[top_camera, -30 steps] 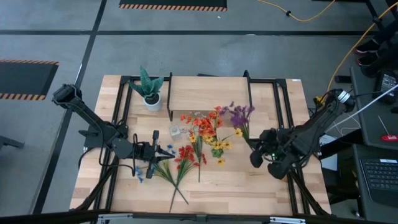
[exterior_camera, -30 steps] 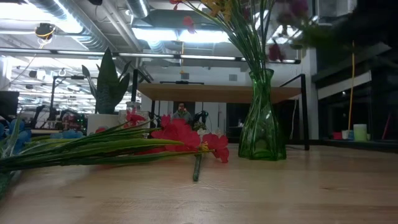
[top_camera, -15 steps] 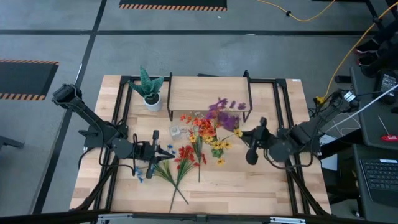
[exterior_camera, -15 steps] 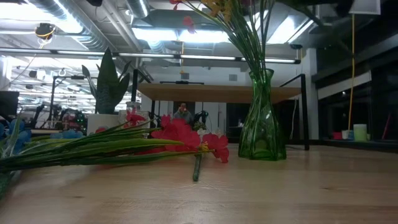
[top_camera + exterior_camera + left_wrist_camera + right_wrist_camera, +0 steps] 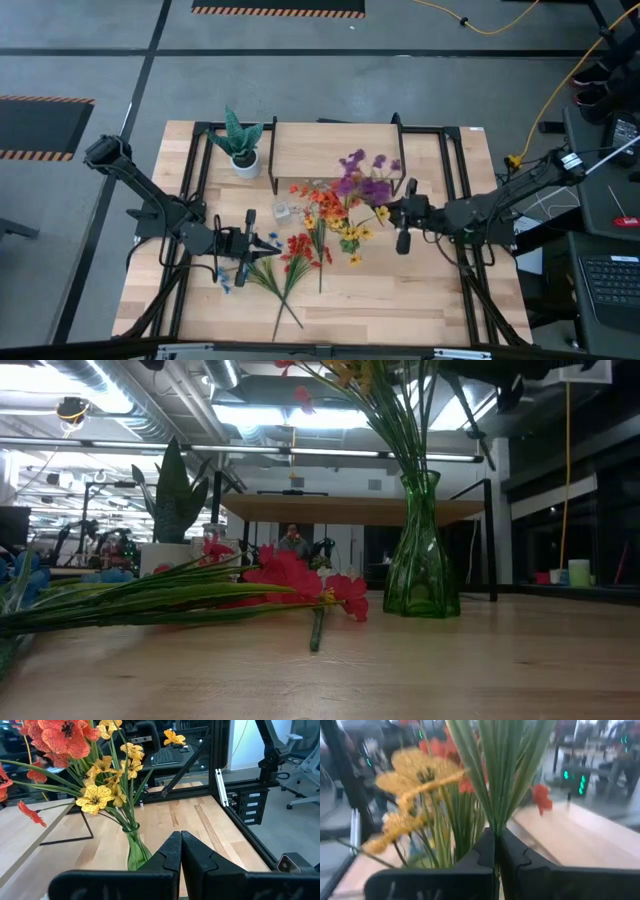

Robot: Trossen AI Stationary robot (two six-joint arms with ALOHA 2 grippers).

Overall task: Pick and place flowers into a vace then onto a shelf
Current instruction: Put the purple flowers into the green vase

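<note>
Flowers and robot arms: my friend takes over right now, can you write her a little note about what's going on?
Left gripper: shut, empty, high over the table beside the loose flowers.
Right gripper: shut on a purple flower stem, held up by the bouquet.
Green vase: stands on the table in front of the shelf, with orange and yellow flowers in it.
Done: several stems are in the vase.
Left: let the purple stem go in the vase, add the red and blue stems lying on the table, then lift the vase onto the shelf.
</note>
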